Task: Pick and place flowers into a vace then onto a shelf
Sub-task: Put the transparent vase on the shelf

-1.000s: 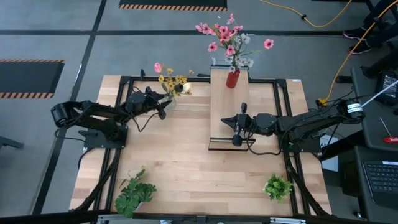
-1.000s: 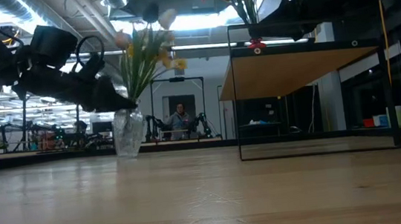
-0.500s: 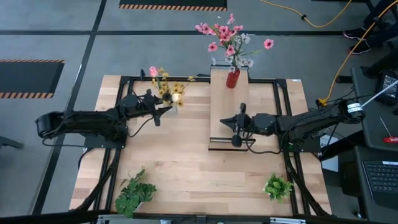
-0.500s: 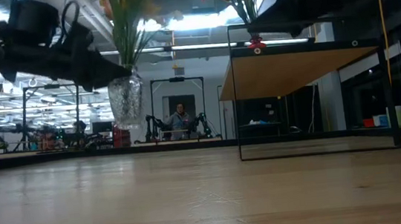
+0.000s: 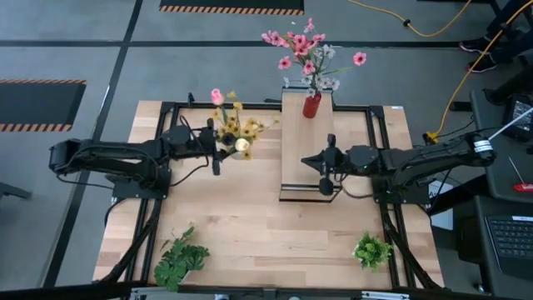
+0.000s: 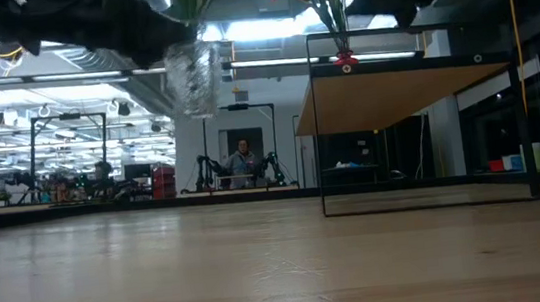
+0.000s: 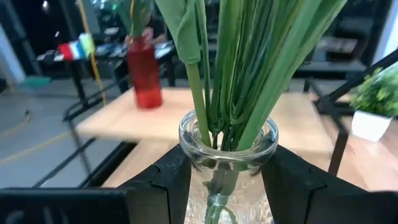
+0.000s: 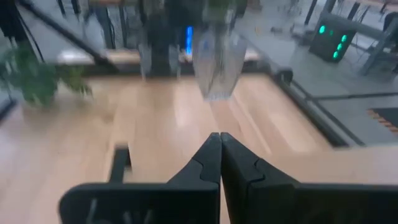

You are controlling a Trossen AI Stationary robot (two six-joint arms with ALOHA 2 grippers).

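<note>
Small clear glass vase point(image 7: 227, 163) is clamped between the two dark fingers point(image 7: 158, 180) of the left gripper point(image 5: 218, 148), one finger on each side just below the rim. Green stems of the yellow and pink artificial flowers point(image 5: 231, 125) are seated in the vase neck and rise straight up between the fingers.

Vase is held clear of the light-wood desk point(image 6: 283, 270); in the low view its base point(image 6: 194, 77) hangs well above the desk surface, level with the shelf top or a little higher. In the high view it is placed near the far edge of the desk, left of the narrow light-wood shelf point(image 5: 301, 150) with dark frame, apart from it.

Right gripper point(image 5: 327, 171) is parked over the near end of the shelf, fingers point(image 8: 205, 165) pressed together, nothing between them.

A small red cylinder point(image 5: 311, 105) carrying pink blossom sprays point(image 5: 310, 52) is seen at the far end of the shelf. Two bushy green leafy bunches are seen near the near edge of the desk, one by the left corner point(image 5: 178, 258), one by the right corner point(image 5: 371, 248).

A person point(image 6: 242, 160) is visible in the room beyond the far edge.
</note>
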